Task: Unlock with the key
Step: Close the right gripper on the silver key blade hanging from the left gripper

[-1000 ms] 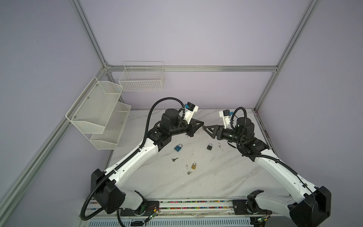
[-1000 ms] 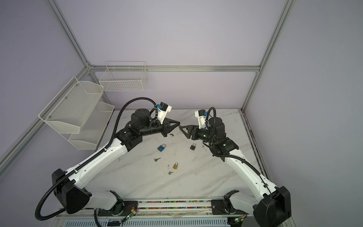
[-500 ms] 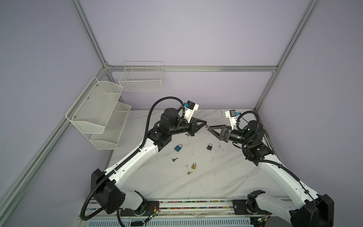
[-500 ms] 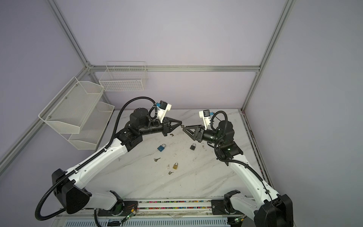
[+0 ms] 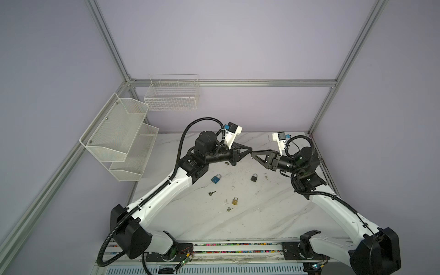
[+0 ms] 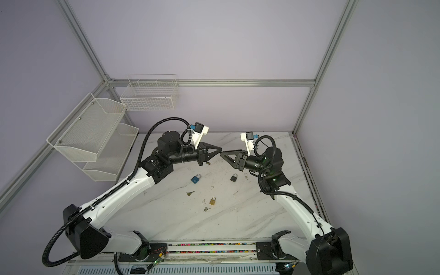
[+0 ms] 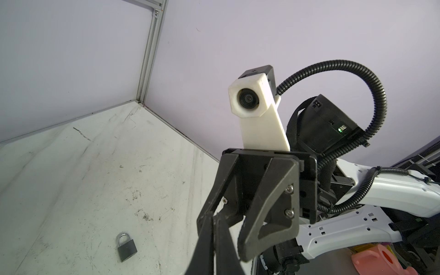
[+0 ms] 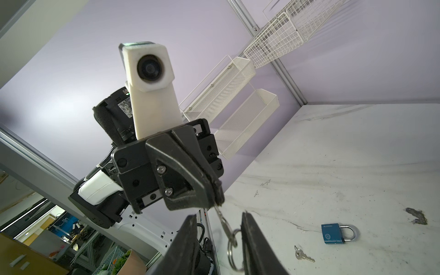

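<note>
Right wrist view: left pincer (image 8: 216,192) pinches key (image 8: 223,223); spread right pincer (image 8: 217,215), flanking it, should clamp the bow squarely.

White wire basket (image 5: 171,100), two-tier mesh shelf (image 5: 114,133), marble tabletop (image 5: 262,219)

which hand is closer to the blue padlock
Left. The left hand hangs raised just behind the blue padlock; the right hand faces it from farther to the right.
</note>
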Tool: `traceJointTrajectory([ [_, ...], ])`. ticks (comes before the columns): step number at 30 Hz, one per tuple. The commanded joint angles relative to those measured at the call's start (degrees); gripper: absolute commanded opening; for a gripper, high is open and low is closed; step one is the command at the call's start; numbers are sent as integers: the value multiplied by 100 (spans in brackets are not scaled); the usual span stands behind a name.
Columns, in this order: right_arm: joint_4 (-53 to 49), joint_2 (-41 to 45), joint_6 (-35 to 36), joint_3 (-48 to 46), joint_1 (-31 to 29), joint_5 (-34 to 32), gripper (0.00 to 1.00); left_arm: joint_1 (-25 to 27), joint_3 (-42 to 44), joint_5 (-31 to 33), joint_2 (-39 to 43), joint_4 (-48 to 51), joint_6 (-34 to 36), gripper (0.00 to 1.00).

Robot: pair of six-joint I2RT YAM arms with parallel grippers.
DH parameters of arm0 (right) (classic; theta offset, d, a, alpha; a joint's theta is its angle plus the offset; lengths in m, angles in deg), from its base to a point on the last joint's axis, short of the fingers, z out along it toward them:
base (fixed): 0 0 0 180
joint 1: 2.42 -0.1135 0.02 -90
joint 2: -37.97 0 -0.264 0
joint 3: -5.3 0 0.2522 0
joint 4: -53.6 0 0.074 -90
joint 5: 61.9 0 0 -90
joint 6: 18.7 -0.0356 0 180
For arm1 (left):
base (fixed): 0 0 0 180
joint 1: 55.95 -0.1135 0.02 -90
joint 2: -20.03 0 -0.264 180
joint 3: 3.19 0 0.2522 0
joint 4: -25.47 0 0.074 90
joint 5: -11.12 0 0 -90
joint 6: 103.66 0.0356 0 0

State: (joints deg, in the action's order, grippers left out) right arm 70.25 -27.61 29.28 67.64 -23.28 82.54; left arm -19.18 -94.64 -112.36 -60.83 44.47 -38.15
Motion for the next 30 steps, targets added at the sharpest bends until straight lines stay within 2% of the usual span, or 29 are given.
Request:
traceJointTrajectory([
  [1,325,58,-78,-81,31,146,34,13,-390,-71,149,-245,-29,0],
  [6,325,54,-54,-76,32,129,30,14,-414,-132,141,-237,-21,0],
  [24,307,55,-32,-94,60,-18,5,13,-453,52,171,-57,171,0],
  [26,293,78,-28,-99,62,-34,0,14,-475,56,159,-36,181,0],
  [30,294,109,-39,-111,65,-82,0,14,-485,87,155,-62,182,0],
])
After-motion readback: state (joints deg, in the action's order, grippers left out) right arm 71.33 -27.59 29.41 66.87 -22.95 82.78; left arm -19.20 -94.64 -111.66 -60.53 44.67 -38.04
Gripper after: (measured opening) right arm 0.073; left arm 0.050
